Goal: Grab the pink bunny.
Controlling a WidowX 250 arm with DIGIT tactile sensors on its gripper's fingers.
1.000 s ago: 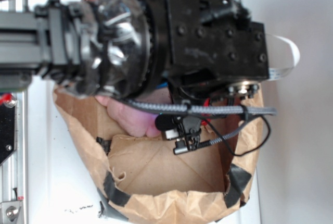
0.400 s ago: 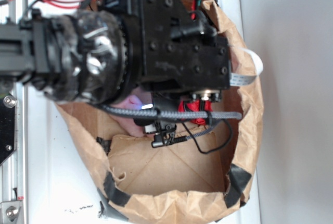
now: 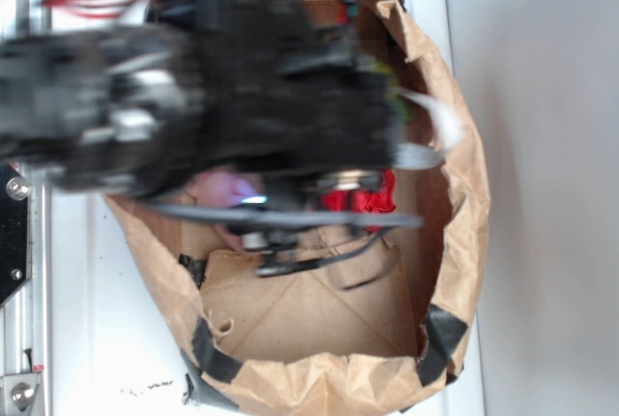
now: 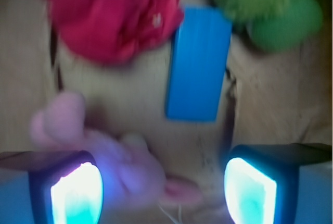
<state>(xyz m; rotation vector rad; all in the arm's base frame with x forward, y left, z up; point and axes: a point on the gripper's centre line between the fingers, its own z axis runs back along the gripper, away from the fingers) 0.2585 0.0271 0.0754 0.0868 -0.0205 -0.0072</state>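
Paper bag holding pink bunny, red ball, blue block

No text, label, brand, number or sign could be read in either view. The crumpled brown paper bag carried only plain black tape patches. The flat blue rectangular block had a bare face, and a small pale fleck on the red ruffled fabric ball was too blurred to read.
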